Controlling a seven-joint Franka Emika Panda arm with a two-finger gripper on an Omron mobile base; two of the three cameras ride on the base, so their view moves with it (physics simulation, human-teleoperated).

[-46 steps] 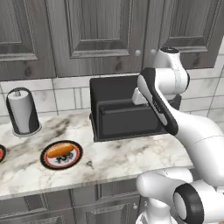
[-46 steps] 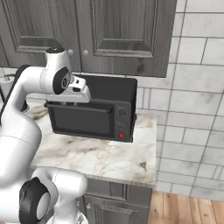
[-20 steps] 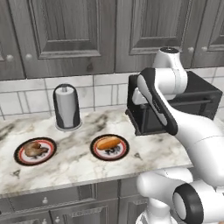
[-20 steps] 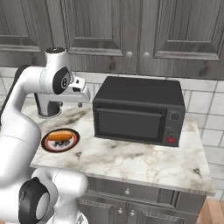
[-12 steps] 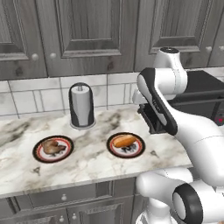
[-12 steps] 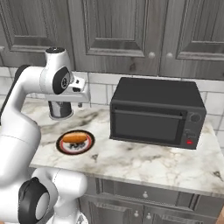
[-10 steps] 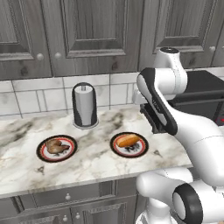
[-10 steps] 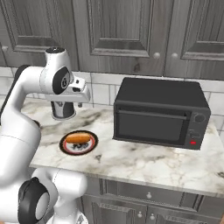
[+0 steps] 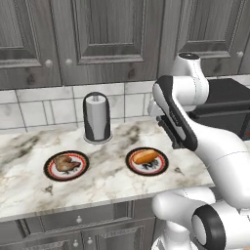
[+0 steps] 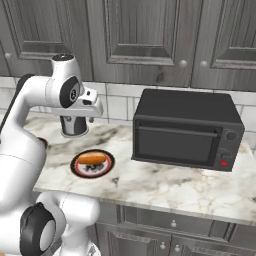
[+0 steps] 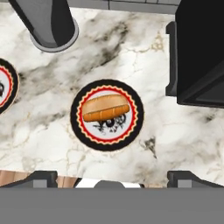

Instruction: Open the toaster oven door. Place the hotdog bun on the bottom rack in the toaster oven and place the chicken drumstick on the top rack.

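No brand, label or readable writing shows on any item; the toaster oven (image 10: 187,130) carries two knobs and a small red light on its right-hand panel, with nothing legible.

Two round plates with black rims and red scalloped rings sit on the counter. The nearer plate (image 11: 131,127) holds the hotdog bun (image 11: 106,107), lying across its middle. The other plate (image 9: 49,168), further to the robot's left, holds the chicken drumstick (image 9: 64,162). Both plates lie apart from each other, in front of a dark paper towel holder (image 9: 96,117) that stands upright near the tiled wall.

The toaster oven stands on the counter to the right of the bun's plate, well apart from it, and the toaster oven door (image 10: 179,144) is upright and closed, its bar handle along the top edge. The racks are hidden behind it.

The gripper (image 11: 113,177) hangs above the counter with its fingers (image 11: 41,178) spread wide, holding nothing, with the bun's plate below and between them.

The counter (image 10: 165,182) is white marble with grey veins, over dark grey drawers. Dark grey panelled wall cabinets (image 10: 145,35) hang above a backsplash of pale tiles.
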